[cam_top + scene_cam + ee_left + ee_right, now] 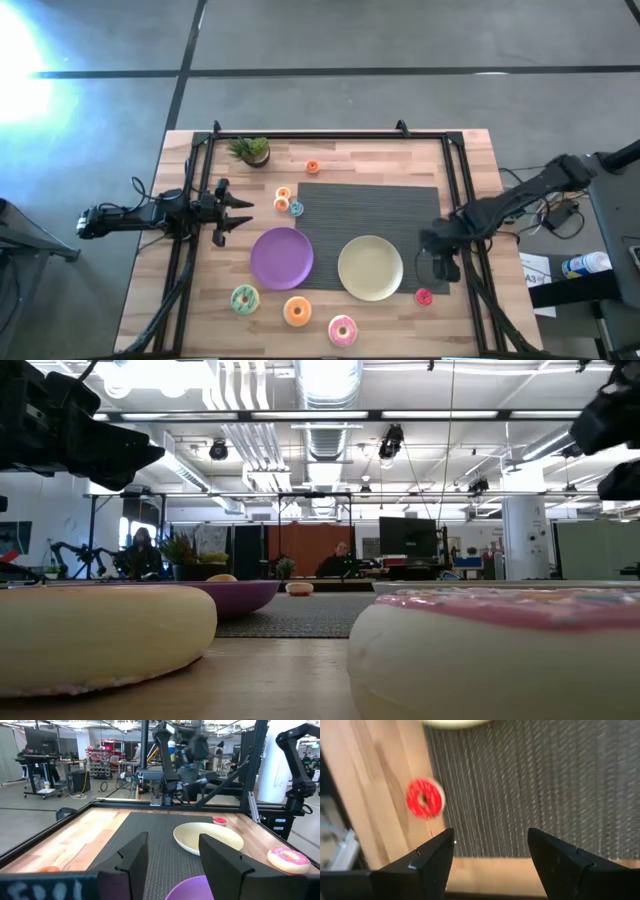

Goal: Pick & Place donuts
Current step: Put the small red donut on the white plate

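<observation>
A: Why does the right gripper [441, 262] sit where it does?

B: It hangs over the right edge of the dark ribbed mat [367, 215], with the small red donut [423, 296] just beside it on the bare wood. The right wrist view shows that red donut [424, 799] ahead of the fingers, off to one side and not between them. The fingers stand wide apart and hold nothing. That reads as a line-up for a pick, with the gripper needing to shift sideways first.

A: And the left gripper [232, 211]?

B: It waits at the table's left side, pointing across the mat, fingers parted and empty. It is near the purple plate [281, 257] and the 3 small donuts beside the mat's corner.

A: How many donuts does the high view show?

B: 8. 3 larger ones lie in a row along the near edge of the wooden table [190, 300]: the green donut [244, 298], the large orange donut [297, 311] and the pink donut [342, 329]. 5 smaller ones are scattered: the red one, the small orange donut [313, 167] beyond the mat, the cream donut [283, 194], another small orange one and the blue donut [296, 208], these last 3 touching or nearly so.

A: Plates?

B: 2, purple and the yellow plate [370, 267], side by side at the mat's near edge. Neither holds a donut, so the placing seems not yet begun. 1 potted plant [250, 150] stands at the far left.
</observation>
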You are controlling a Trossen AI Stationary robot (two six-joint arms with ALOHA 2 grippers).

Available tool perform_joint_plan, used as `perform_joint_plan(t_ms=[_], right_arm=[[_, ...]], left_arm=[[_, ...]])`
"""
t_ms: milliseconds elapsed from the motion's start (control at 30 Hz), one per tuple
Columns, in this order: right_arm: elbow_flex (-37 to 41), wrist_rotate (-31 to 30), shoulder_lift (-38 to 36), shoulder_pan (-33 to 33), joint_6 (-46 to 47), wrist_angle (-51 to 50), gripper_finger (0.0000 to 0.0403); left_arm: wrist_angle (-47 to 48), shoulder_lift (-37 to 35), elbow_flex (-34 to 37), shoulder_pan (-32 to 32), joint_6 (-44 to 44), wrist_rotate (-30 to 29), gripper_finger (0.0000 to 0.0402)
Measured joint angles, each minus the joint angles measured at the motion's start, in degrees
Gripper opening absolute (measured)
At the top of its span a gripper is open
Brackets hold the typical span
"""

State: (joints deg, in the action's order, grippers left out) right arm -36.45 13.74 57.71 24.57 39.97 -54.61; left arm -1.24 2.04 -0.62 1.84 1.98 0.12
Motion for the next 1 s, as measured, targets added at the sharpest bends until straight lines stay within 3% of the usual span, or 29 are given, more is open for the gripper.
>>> perform_joint_plan(t_ms=[267,433,1000], right_arm=[[-2.57,0.83,9.89,9.61,0.32,8.92,0.0244],[-2.82,-4.41,15.01,14.49,0.69,12.21,0.0244],[-2.93,-8.2,23.65,18.83,11.42,18.81,0.0195]], left_arm=[[0.01,0.0,0.0,-0.01,-0.02,0.0,0.0149],[0.0,-0.02,0.0,0.0,-0.01,0.0,0.0149],[0.01,-0.02,0.0,0.0,0.0,0.0,0.0149]])
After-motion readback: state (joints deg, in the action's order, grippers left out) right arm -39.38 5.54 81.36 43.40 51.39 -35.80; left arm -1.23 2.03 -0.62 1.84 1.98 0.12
